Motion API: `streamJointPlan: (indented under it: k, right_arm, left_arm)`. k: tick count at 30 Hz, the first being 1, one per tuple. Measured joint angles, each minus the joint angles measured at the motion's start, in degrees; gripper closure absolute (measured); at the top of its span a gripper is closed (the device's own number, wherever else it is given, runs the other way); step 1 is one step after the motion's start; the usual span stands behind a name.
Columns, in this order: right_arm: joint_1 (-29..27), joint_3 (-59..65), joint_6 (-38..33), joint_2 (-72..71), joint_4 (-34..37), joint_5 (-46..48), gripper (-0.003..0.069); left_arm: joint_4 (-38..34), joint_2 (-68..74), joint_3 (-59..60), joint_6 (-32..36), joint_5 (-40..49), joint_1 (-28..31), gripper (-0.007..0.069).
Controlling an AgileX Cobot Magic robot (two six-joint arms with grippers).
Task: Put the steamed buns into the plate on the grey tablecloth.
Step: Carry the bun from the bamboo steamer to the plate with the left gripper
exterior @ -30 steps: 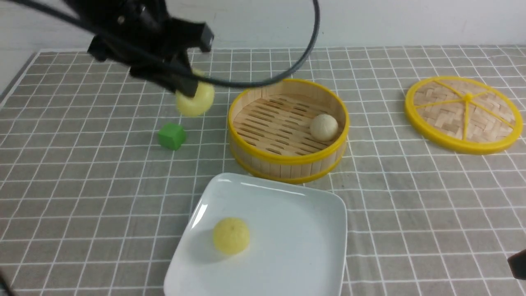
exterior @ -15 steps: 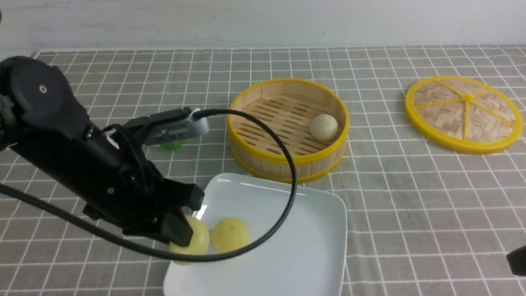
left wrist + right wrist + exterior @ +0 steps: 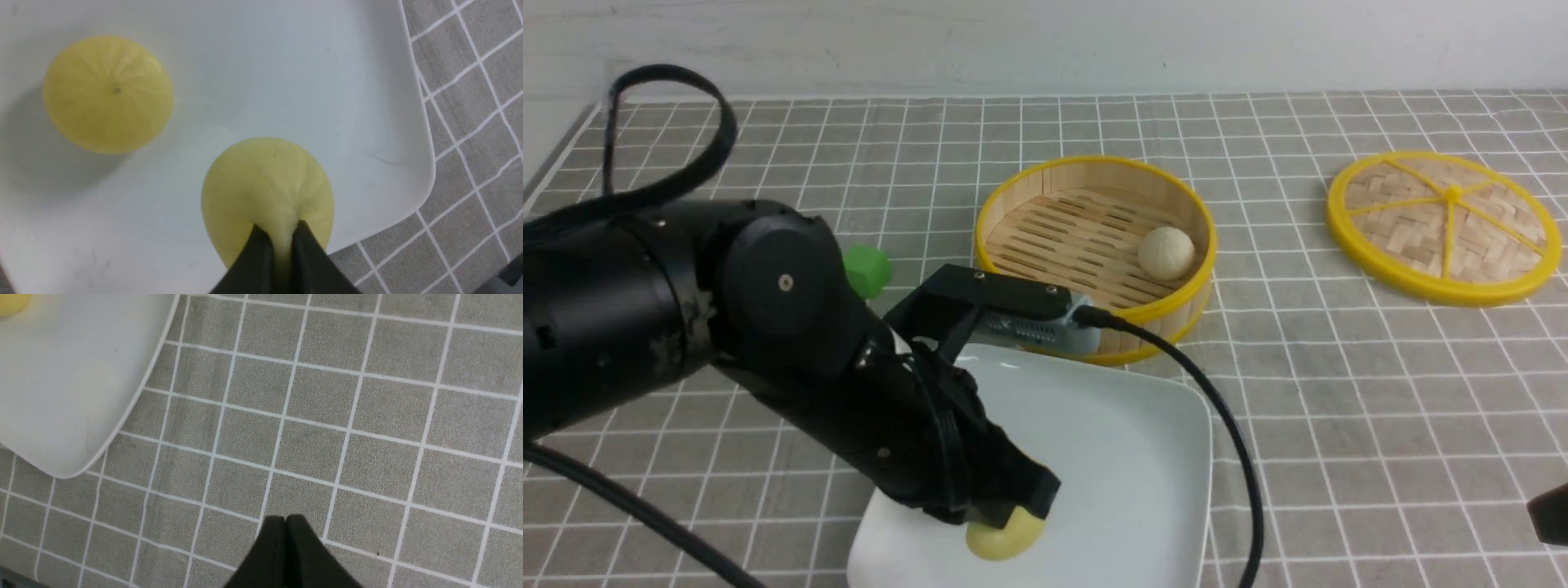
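Over the large white square plate (image 3: 1127, 457), the left gripper (image 3: 280, 241) has its fingers closed on a pale yellow steamed bun (image 3: 265, 192), the soft ball pinched and bulging between them. Elsewhere on the plate, apart from the held one, sits a second yellow steamed bun (image 3: 108, 94). In the front view, the left arm (image 3: 849, 359) reaches in from the left and hides part of the plate, with a dark cable (image 3: 1225, 400) looping down across it.

Just beyond the plate, the round yellow-rimmed bamboo basket (image 3: 1054, 237) holds the off-white steamed bun (image 3: 1166, 253), which lies inside near the right wall. To the left of the basket, the green cube (image 3: 867, 271) shows partly behind the arm. Well apart on the far right lies the flat woven yellow-rimmed lid (image 3: 1445, 229), its raised yellow ribs meeting at a central knob. At the near right, over the grey tablecloth (image 3: 327, 457) with its white grid, the right gripper (image 3: 285, 526) is closed, its fingertips together and holding nothing.
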Motion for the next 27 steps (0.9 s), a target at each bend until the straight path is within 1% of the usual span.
streamJointPlan:
  k: [7, 12, 15, 20, 25, 27]
  right_arm:
    - [0.00, 0.00, 0.00, 0.00, 0.05, 0.00, 0.0655]
    - [0.00, 0.00, 0.00, 0.00, 0.05, 0.00, 0.0651]
    - [0.00, 0.00, 0.00, 0.00, 0.05, 0.06, 0.0647]
    - [0.00, 0.00, 0.00, 0.00, 0.05, 0.06, 0.0643]
    - [0.00, 0.00, 0.00, 0.00, 0.84, 0.32, 0.0638]
    - [0.00, 0.00, -1.14, 0.00, 1.44, 0.78, 0.0638]
  left_arm:
    - [1.21, 5.22, 0.01, -1.73, 1.83, 0.03, 0.0575]
    - [5.44, 6.87, 0.01, -5.54, -1.83, 0.03, 0.0524]
    - [8.99, 6.87, 0.01, -8.10, -1.92, 0.03, 0.0488]
    - [13.27, 7.49, 0.01, -12.28, -1.60, 0.03, 0.0402]
    - [13.67, 8.44, 0.01, -14.73, -1.51, 0.03, 0.0298]
    - [13.67, 8.40, 0.01, -15.02, -1.52, 0.03, 0.0252]
